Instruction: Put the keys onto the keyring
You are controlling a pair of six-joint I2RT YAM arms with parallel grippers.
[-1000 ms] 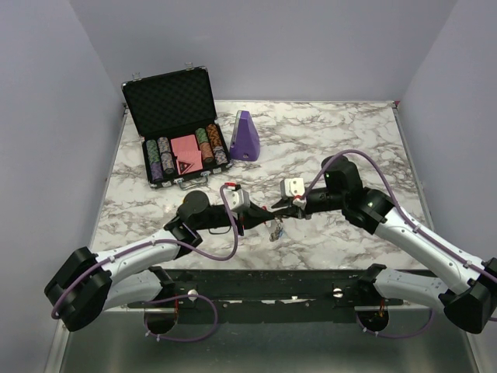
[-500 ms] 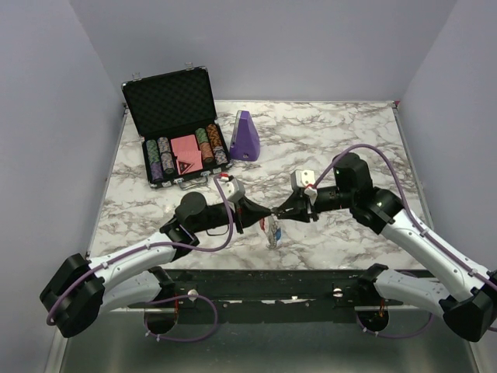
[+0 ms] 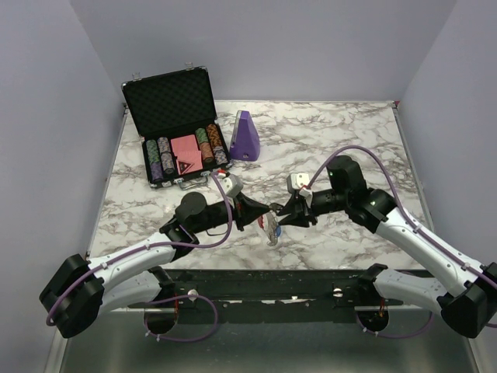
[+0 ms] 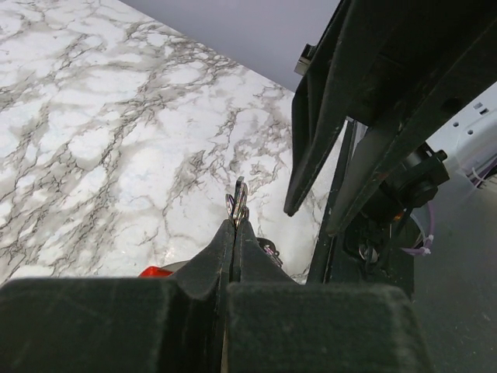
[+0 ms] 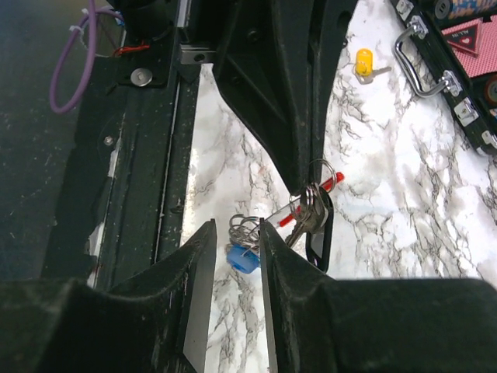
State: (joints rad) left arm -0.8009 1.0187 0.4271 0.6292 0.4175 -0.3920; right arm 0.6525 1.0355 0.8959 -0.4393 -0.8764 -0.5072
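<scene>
left pincer (image 4: 235, 227): clamped on keyring (image 4: 238, 203) | right pincer (image 5: 235, 229): part-open, blue-tagged key (image 5: 242, 259) at its tips

The keyring (image 5: 332, 181), a silvery wire loop joined to a red plastic piece, hangs in the air in front of the open black poker-chip case (image 3: 169, 99), pinched at its top by the left gripper (image 4: 235, 227). Silvery keys (image 5: 309, 210) and a slim black key (image 5: 328, 225) dangle from it in a tight bunch. A blue-tagged key (image 5: 243, 259) on small silvery rings sits just beside the bunch, farther from the case. A yellow-tagged key (image 5: 363, 62) lies flat by the case's handle.
</scene>
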